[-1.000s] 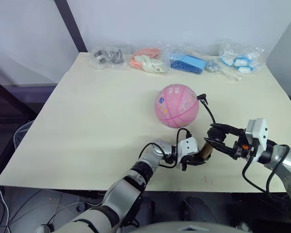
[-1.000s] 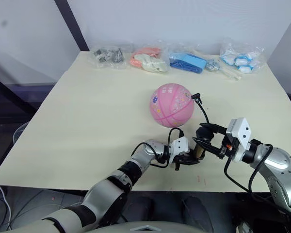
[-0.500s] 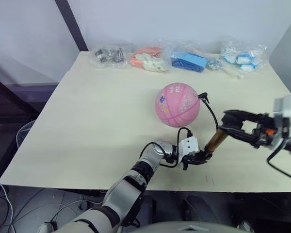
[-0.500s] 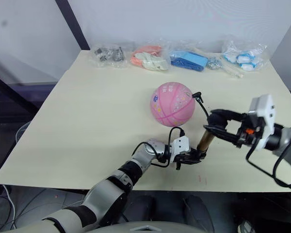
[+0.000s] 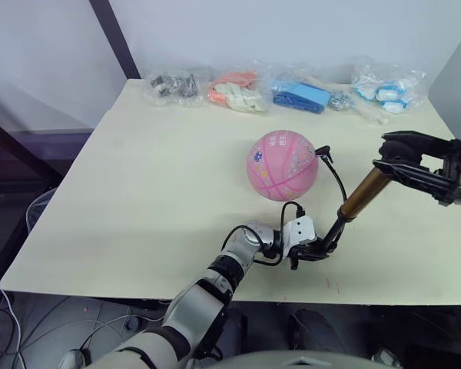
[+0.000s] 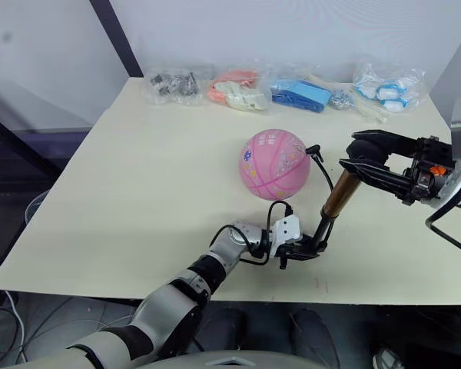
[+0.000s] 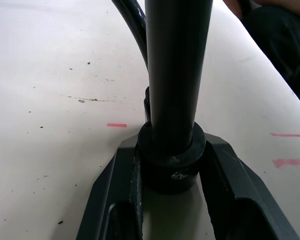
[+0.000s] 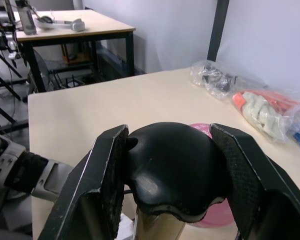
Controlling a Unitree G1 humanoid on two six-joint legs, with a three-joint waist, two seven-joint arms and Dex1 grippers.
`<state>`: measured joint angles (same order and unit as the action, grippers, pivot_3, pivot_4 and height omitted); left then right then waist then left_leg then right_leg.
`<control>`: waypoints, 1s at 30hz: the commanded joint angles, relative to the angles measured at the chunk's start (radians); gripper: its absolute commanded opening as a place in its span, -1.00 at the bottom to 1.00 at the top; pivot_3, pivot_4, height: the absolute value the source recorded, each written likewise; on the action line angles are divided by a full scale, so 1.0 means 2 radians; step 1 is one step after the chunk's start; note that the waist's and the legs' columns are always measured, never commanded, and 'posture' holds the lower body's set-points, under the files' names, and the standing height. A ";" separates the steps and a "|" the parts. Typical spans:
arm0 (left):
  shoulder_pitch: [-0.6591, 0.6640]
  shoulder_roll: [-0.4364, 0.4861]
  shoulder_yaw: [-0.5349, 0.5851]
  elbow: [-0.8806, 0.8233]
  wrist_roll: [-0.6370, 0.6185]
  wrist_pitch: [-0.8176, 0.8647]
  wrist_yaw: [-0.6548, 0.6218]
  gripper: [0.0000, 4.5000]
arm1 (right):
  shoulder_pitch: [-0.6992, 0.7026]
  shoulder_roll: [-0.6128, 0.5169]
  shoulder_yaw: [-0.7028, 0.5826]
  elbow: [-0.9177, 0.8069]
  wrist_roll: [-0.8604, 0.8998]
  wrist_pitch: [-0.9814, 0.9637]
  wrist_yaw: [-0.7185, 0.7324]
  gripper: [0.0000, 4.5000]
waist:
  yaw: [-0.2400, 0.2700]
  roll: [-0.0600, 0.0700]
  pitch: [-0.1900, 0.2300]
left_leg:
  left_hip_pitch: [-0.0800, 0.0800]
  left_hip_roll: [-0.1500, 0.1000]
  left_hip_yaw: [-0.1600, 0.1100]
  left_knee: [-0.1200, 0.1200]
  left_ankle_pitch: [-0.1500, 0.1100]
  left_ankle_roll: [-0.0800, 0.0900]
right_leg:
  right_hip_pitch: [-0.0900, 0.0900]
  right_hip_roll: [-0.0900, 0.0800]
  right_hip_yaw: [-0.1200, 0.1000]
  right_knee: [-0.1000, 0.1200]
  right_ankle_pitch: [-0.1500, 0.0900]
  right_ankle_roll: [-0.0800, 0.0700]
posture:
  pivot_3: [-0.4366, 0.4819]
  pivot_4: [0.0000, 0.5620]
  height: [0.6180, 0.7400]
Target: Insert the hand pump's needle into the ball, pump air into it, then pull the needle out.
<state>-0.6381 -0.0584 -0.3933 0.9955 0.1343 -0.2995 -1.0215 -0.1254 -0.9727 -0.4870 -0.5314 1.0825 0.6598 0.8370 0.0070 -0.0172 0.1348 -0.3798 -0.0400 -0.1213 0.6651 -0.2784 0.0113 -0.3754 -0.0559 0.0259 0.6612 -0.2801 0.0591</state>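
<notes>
Shiny bronze-gold metal hand pump [image 5: 361,195]; matt pink rubber ball [image 5: 281,166].

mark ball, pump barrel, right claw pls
ball [image 5: 281,165], left eye view, middle of the pink surface.
pump barrel [image 5: 362,194], left eye view, mid bronze tube.
right claw [image 8: 169,165], right wrist view, midway between its fingertips, shut on the pump's black handle.

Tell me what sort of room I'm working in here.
Probably a lab or test workspace: a plain cream table against a bare wall, clear bags of small items lined along its far edge, and a second table with equipment visible in the right wrist view.
</notes>
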 commanded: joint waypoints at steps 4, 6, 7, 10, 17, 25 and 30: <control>0.017 0.013 -0.015 0.028 0.022 0.021 -0.003 -0.52 | 0.066 0.041 0.094 0.003 -0.097 -0.032 0.009 -0.06 | -0.001 -0.001 -0.001 | 0.000 0.000 0.000 0.000 0.000 0.000 | 0.000 0.000 0.000 0.000 0.000 0.000 | -0.05 -0.47 1.00; 0.017 0.012 -0.015 0.027 0.022 0.021 -0.003 -0.52 | 0.073 0.059 0.124 0.012 -0.126 -0.051 0.010 -0.06 | -0.001 -0.002 -0.001 | 0.001 0.000 0.000 0.000 0.000 0.000 | 0.000 0.000 0.000 0.000 0.000 0.000 | -0.05 -0.47 1.00; 0.018 0.012 -0.015 0.027 0.022 0.021 -0.003 -0.52 | 0.078 0.066 0.139 0.017 -0.143 -0.061 0.011 -0.06 | -0.001 -0.002 -0.002 | 0.001 0.000 0.000 0.000 0.000 0.000 | 0.000 0.001 0.000 0.000 0.000 0.000 | -0.05 -0.47 1.00; 0.018 0.012 -0.015 0.025 0.022 0.023 -0.003 -0.52 | 0.092 0.087 0.177 0.032 -0.184 -0.091 0.016 -0.06 | -0.002 -0.002 -0.002 | 0.001 0.000 0.000 0.000 0.000 0.000 | 0.000 0.001 0.000 0.000 0.000 0.000 | -0.05 -0.47 1.00; 0.021 0.014 -0.014 0.019 0.020 0.025 -0.005 -0.52 | 0.121 0.146 0.244 0.082 -0.277 -0.162 -0.002 -0.06 | -0.006 -0.004 -0.006 | 0.002 0.000 -0.001 -0.001 0.000 0.000 | 0.001 0.001 0.000 0.000 0.000 0.000 | -0.05 -0.47 1.00; 0.021 0.016 -0.018 0.022 0.024 0.024 -0.005 -0.52 | 0.087 0.107 0.161 0.015 -0.198 -0.131 0.019 -0.06 | -0.008 -0.002 -0.006 | 0.002 0.000 -0.001 -0.001 0.000 0.000 | 0.001 0.001 0.000 0.000 0.000 0.000 | -0.05 -0.47 1.00; 0.020 0.014 -0.018 0.025 0.024 0.024 -0.004 -0.52 | 0.029 0.056 0.069 -0.011 -0.081 -0.069 0.016 -0.06 | -0.008 0.002 -0.003 | 0.001 0.000 -0.001 0.000 0.000 0.000 | 0.001 0.000 0.000 0.000 0.000 0.000 | -0.05 -0.47 1.00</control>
<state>-0.6342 -0.0497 -0.3944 0.9866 0.1346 -0.2930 -1.0237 -0.0340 -0.8325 -0.2573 -0.5011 0.8245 0.4981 0.8637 -0.0082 -0.0137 0.1283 -0.3786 -0.0407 -0.1229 0.6646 -0.2784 0.0112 -0.3736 -0.0556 0.0252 0.6607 -0.2803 0.0590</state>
